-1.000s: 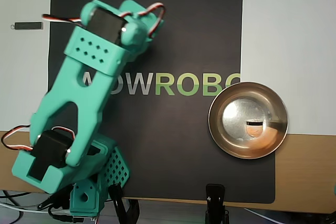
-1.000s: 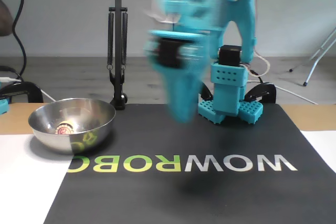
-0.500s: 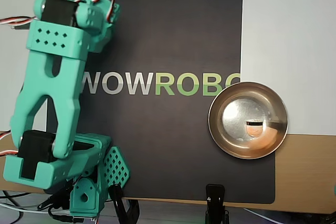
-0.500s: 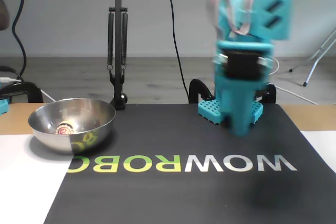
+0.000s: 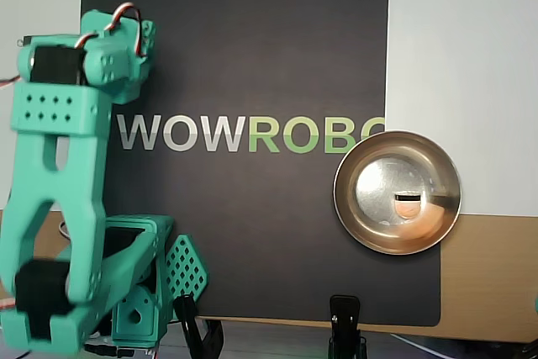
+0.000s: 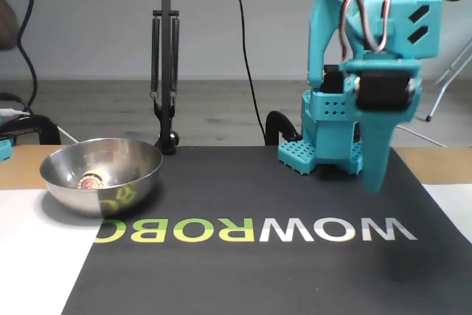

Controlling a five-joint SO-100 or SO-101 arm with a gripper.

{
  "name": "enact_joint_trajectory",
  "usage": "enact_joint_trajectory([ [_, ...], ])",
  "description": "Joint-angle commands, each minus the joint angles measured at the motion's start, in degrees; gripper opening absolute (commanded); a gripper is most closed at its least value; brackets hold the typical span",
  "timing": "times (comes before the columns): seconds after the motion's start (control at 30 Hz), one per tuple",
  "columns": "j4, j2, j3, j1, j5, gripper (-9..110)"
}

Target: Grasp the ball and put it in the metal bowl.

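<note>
The small orange ball [image 5: 408,206] lies inside the shiny metal bowl [image 5: 349,195], right of the bowl's centre in the overhead view. The fixed view shows the bowl [image 6: 140,171] at the left with the ball [image 6: 91,180] low inside it. My teal gripper [image 6: 375,184] hangs at the right of the fixed view, pointing down above the black mat's right end. Its fingers look shut with nothing between them. It is far from the bowl. From overhead, the arm [image 5: 59,166] fills the left side and its wrist hides the fingers.
A black mat [image 5: 252,56] with large printed letters [image 5: 252,134] covers the middle of the table. The arm's base [image 6: 324,153] stands at the mat's back edge. A black stand pole [image 6: 164,71] rises behind the bowl. A clamp [image 5: 345,325] grips the mat's edge.
The arm has swung away from the bowl, leftward in the overhead view and rightward in the fixed view. The ball and bowl have not moved.
</note>
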Motion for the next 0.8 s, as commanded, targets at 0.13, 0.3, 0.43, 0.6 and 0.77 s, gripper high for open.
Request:
enact_joint_trajectory([
  [0.13, -13.4, 22.6, 19.4, -0.1, -0.3, 0],
  [0.3, -21.9, 38.3, 32.7, -0.1, -0.4, 0],
  [0.43, -28.3, 53.7, 45.3, -1.6, -0.4, 0],
  [0.6, -34.7, 73.9, 60.2, -1.4, -0.5, 0],
  [0.77, -36.6, 89.3, 70.0, -1.3, -0.5, 0],
])
